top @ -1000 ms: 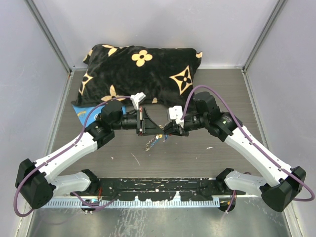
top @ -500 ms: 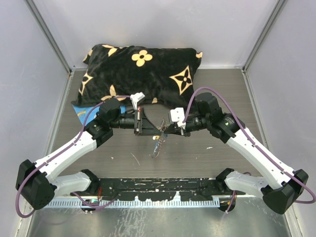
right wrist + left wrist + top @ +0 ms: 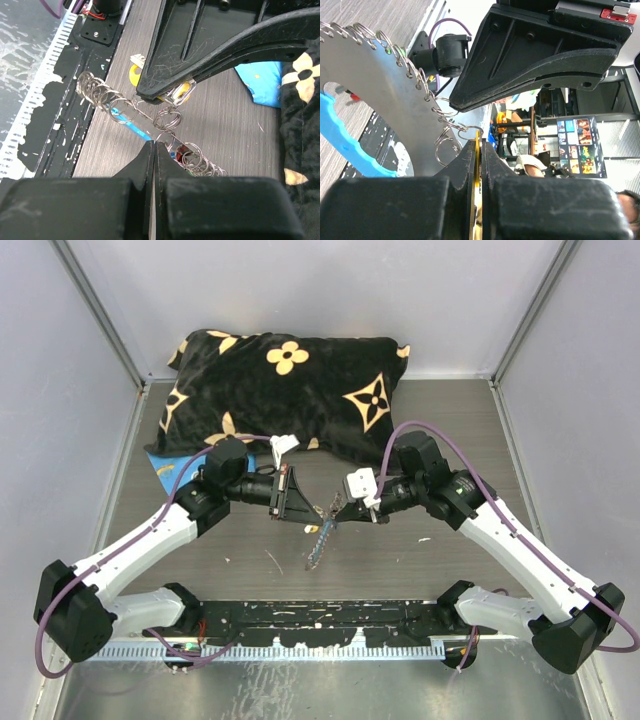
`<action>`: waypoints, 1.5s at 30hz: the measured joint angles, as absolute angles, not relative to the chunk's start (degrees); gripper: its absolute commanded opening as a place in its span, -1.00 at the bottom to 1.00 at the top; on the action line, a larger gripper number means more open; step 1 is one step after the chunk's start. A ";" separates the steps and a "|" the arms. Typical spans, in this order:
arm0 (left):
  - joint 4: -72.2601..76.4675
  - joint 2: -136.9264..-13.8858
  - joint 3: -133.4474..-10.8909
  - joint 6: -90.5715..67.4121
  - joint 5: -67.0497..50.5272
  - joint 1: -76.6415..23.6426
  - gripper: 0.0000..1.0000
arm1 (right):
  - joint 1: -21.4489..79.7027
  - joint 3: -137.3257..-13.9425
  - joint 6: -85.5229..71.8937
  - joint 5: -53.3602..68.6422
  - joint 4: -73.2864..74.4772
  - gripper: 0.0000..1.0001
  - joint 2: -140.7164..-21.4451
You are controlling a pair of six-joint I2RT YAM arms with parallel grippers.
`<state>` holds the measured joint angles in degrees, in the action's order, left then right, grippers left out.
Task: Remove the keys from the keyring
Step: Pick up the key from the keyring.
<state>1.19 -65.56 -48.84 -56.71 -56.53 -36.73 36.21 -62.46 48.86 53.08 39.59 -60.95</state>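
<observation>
The keyring (image 3: 320,530) hangs between my two grippers above the table. It is a grey metal piece edged with small wire rings (image 3: 395,75), with one light-blue curved section (image 3: 340,130). My left gripper (image 3: 300,506) is shut on a thin yellow key (image 3: 478,150), which hangs from a ring. My right gripper (image 3: 343,510) is shut on the keyring's thin metal edge (image 3: 154,145). A small red bit and a light-blue strip show among the rings beside my right fingertips. The left fingers (image 3: 165,92) show in the right wrist view, holding the yellow key (image 3: 182,92).
A black pillow with gold flowers (image 3: 290,380) lies at the back. A blue flat sheet (image 3: 165,468) pokes out under its left end. A black strip (image 3: 320,625) runs along the near edge. Grey walls stand on both sides.
The grippers have drawn slightly apart. The keyring has turned and shifted slightly toward the near edge.
</observation>
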 measured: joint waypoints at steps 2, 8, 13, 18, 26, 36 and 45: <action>0.01 -65.58 -49.19 -55.46 -57.01 -36.73 -1.00 | 36.21 -62.46 49.47 53.52 40.25 -0.98 -60.93; -3.07 -65.58 -49.95 -51.22 -58.00 -36.73 -1.00 | 36.21 -62.46 50.13 53.98 41.21 -0.98 -60.69; -5.65 -65.58 -50.00 -48.14 -58.30 -36.73 -1.00 | 36.14 -62.46 50.26 54.22 41.78 -0.98 -60.69; -7.64 -65.71 -50.02 -45.65 -58.33 -36.73 -1.00 | 36.14 -62.46 50.30 54.78 42.19 -0.98 -60.69; -9.30 -66.48 -50.09 -43.51 -58.39 -36.73 -1.00 | 36.14 -62.46 51.16 56.42 43.20 -0.98 -60.69; -11.97 -66.63 -50.59 -40.21 -58.59 -36.73 -1.00 | 36.14 -62.13 52.51 55.59 43.77 -0.98 -60.69; -13.17 -66.78 -51.53 -38.96 -58.78 -36.62 -1.00 | 36.21 -60.07 55.09 55.72 44.38 -0.98 -60.75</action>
<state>-13.17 -66.78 -51.53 -38.96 -58.78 -36.62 36.21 -60.07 55.09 55.72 44.38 -60.75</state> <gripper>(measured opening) 0.034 0.038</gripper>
